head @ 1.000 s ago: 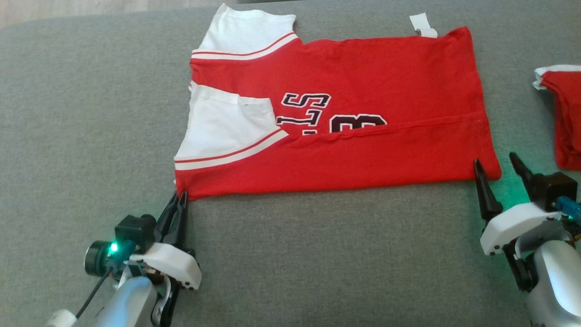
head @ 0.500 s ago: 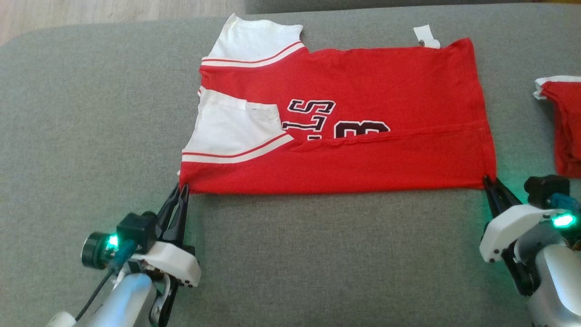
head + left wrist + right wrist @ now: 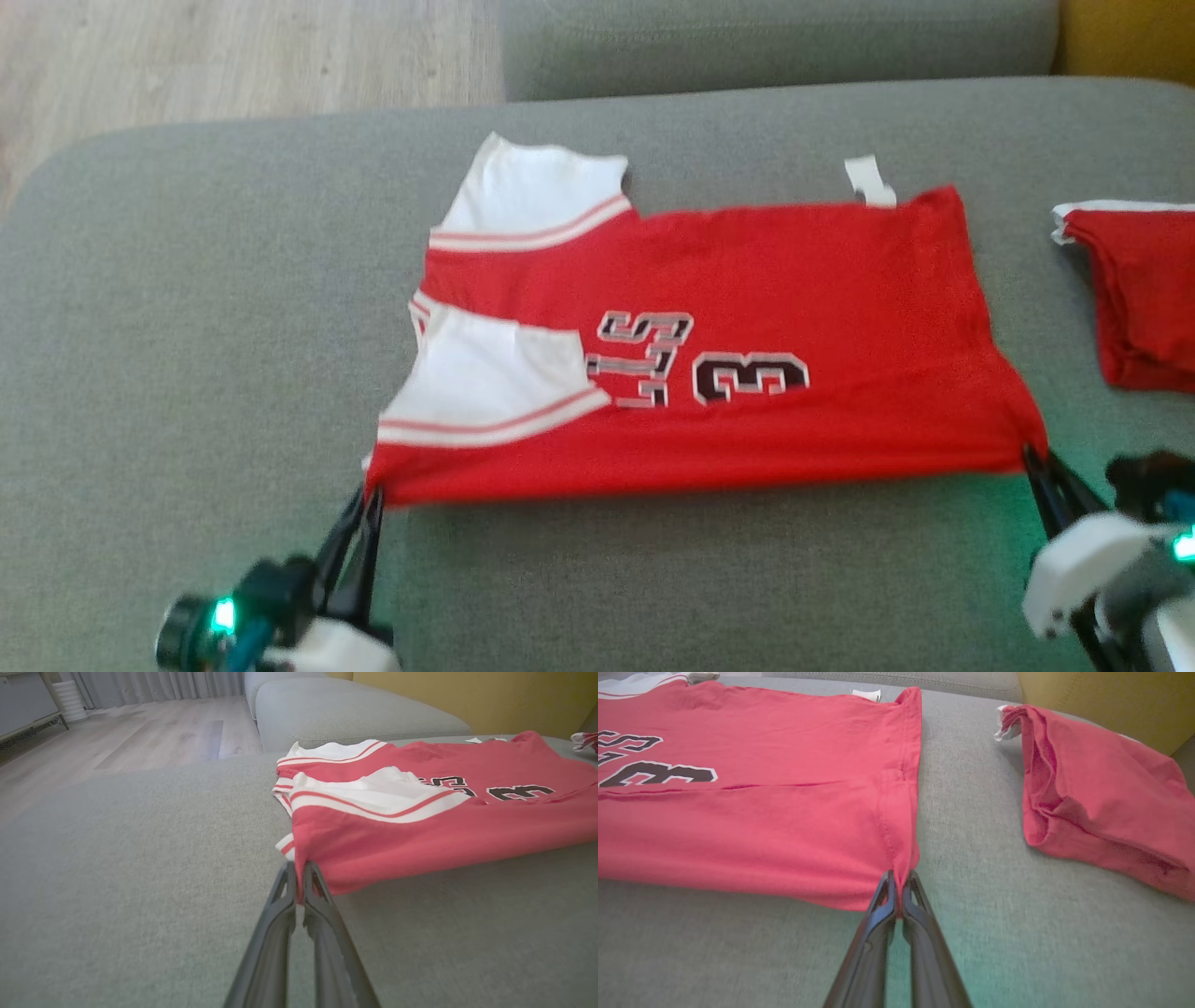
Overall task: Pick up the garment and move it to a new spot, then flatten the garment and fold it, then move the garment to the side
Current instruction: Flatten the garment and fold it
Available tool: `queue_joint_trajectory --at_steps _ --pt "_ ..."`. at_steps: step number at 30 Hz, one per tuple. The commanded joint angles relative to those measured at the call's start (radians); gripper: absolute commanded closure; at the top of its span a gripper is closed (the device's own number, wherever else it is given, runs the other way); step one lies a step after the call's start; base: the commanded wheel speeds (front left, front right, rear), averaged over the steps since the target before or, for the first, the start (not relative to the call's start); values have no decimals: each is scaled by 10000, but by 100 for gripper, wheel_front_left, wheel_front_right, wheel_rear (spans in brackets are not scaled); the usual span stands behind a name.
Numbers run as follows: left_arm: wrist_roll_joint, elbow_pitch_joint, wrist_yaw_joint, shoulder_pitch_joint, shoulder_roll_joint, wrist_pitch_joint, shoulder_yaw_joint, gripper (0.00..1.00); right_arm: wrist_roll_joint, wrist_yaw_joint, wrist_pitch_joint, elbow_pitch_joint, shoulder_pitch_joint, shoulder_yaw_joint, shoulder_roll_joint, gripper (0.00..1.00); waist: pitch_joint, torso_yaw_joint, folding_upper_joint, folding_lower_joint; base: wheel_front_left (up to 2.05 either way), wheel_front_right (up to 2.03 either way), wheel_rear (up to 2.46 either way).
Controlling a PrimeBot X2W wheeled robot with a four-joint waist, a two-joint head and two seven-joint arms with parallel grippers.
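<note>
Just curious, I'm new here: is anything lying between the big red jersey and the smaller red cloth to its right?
No. In the right wrist view, bare grey cushion separates the jersey from the red cloth.

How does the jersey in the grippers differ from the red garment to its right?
The jersey lies spread out, the other garment bunched. The jersey shows white sleeves and a number; the other garment mostly plain red. Both are red cloth on the grey sofa.
</note>
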Motion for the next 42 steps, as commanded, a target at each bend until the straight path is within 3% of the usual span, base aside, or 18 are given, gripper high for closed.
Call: queue_joint_trajectory --at_steps 1,15,17,18,19,20,21,22,32,42 --pt "-81 -332 157 -25 392 -9 427 100 -13 63 -12 -420 111 -38 -375 100 -118 -12 -1 1 0 0 0" --pt "-237 -2431 834 1947 904 888 148 100 -383 63 679 -2507 2538 -909 -63 100 -460 -9 -1 1 0 0 0" --pt "-251 -2454 731 1963 944 1084 10 100 -458 63 789 -2659 2627 -966 -44 52 -465 10 -1 1 0 0 0" --pt "-303 -2435 632 1953 946 1223 -73 100 -499 63 805 -2721 2642 -981 -28 10 -469 19 -1 1 0 0 0" --pt "-335 -2391 501 1929 972 1428 -198 88 -539 63 778 -2780 2641 -1034 13 0 -472 28 -1 1 0 0 0" --pt "-331 -2357 424 1879 999 1593 -290 66 -580 63 774 -2823 2651 -1073 56 0 -468 40 -1 1 0 0 0" --pt "-308 -2340 397 1795 1007 1699 -340 36 -616 63 782 -2869 2667 -1092 95 0 -455 52 -1 1 0 0 0" --pt "-285 -2337 372 1703 1003 1786 -386 0 -641 63 778 -2920 2673 -1102 131 0 -435 52 -1 1 0 0 0" --pt "354 -2999 34 -466 1457 2478 -306 0 -842 63 596 -3527 2336 -1170 269 0 367 -257 -1 1 0 0 0" --pt "274 -1916 -2017 -5495 1814 4089 -189 0 -1241 63 660 -3910 1180 -887 411 0 1723 -1023 -1 1 0 0 0"
